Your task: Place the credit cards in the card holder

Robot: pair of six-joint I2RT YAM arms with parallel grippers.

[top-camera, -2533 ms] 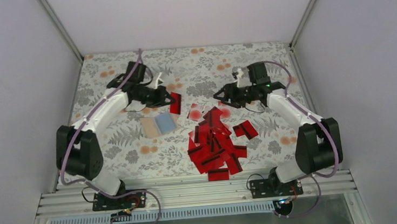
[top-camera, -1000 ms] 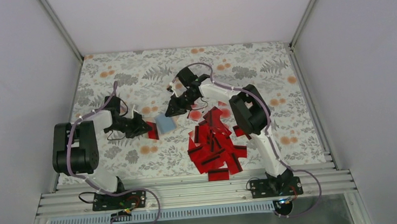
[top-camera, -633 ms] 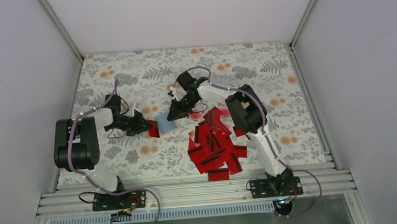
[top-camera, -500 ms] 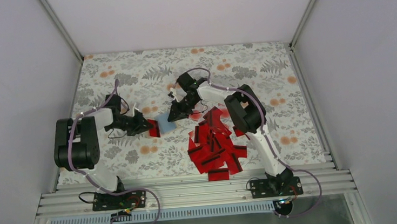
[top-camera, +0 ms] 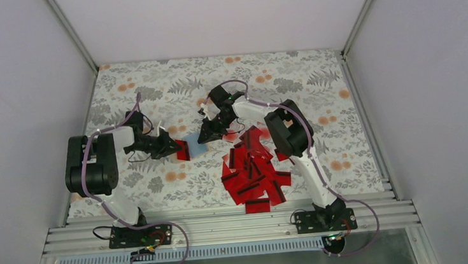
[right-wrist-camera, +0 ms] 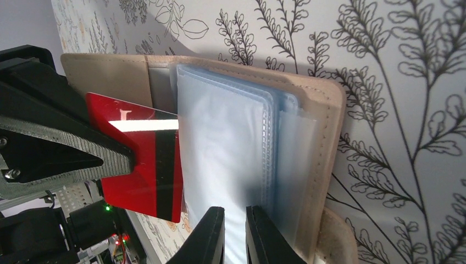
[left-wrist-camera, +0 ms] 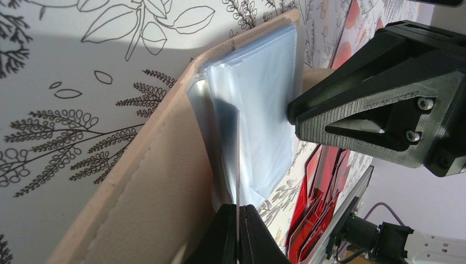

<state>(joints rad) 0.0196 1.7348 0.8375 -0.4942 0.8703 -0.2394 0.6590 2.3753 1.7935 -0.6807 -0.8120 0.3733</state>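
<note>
Clamping one credit card tight in the left jaws, roughly flat to the worktop, black stripe facing up. Resting the right jaws on the open card holder's clear sleeves, narrow gap, nothing pinched between. Finding the holder down on the worktop between the two arms, just left of the loose pile of cards. Looks like the insertion step, not yet home.

Now for the key line: straight ahead from the left jaws to the holder, rightward in the top view, with the card's leading long edge just meeting the edge of the sleeves. Carrying the card with its long axis along that edge, stripe parallel to it, so heading in broadside rather than end-first. Showing only a knife-edge to the left wrist camera, aimed in among the plastic leaves. Cannot pick out the open pocket. Nearer on the left side, plainly. Calls for a short push rightward against a firm right-side press; risks buckling a sleeve if off-line.
</note>
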